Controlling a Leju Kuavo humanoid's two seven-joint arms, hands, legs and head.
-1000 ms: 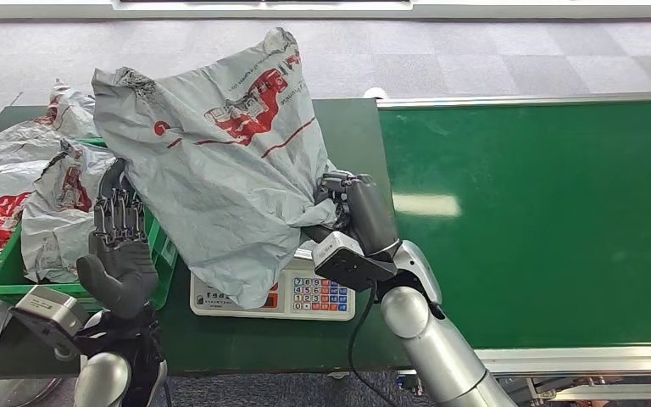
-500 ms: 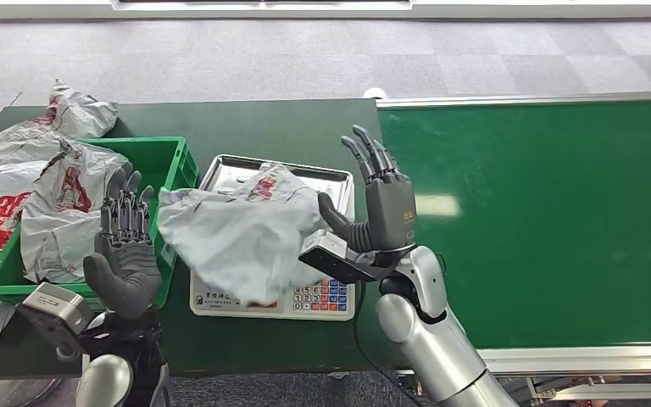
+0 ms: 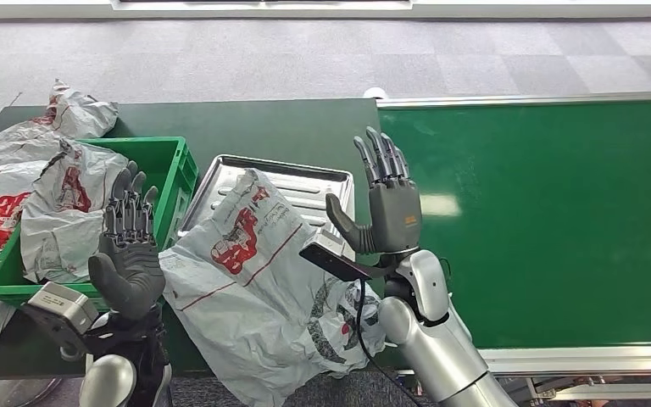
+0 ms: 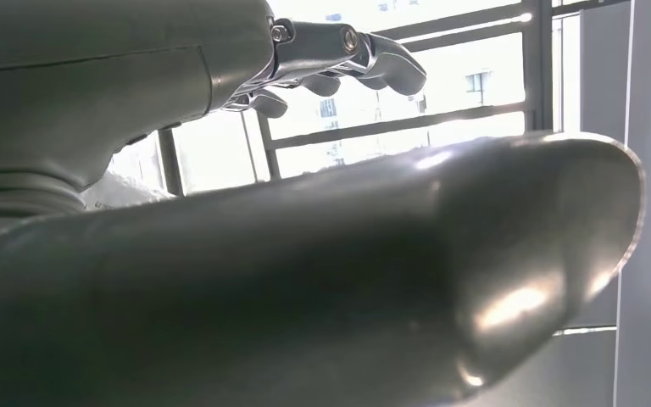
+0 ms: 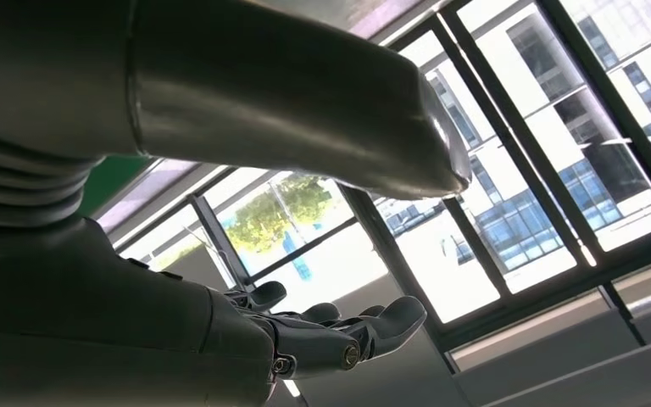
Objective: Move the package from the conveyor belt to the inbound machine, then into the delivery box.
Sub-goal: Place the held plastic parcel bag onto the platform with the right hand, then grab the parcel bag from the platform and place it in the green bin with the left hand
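At the far left of the dark green counter (image 3: 305, 127), several grey bags (image 3: 17, 182) with red print lie heaped, some spilling into a green box (image 3: 169, 174). The left hand (image 3: 127, 254) stands upright just in front of the box with its palm turned inward; its fingers are close together and slightly bent, and it holds nothing. Right beside it lies the package (image 3: 254, 297), a crumpled grey plastic mailer bag with a red logo, red lines and some dark print near its lower part. The package is slack and wrinkled, spread at a slant across the scale (image 3: 297, 182), so that its upper end rests on the scale's steel tray while its lower end hangs over the counter's near edge. It covers the front of the scale. Just right of the package the right hand (image 3: 386, 208) is raised with fingers spread and pointing away from the robot, thumb out toward the package, gripping nothing; whether the thumb touches the bag I cannot tell. Farther right runs the bright green conveyor belt (image 3: 551, 220), framed in metal.
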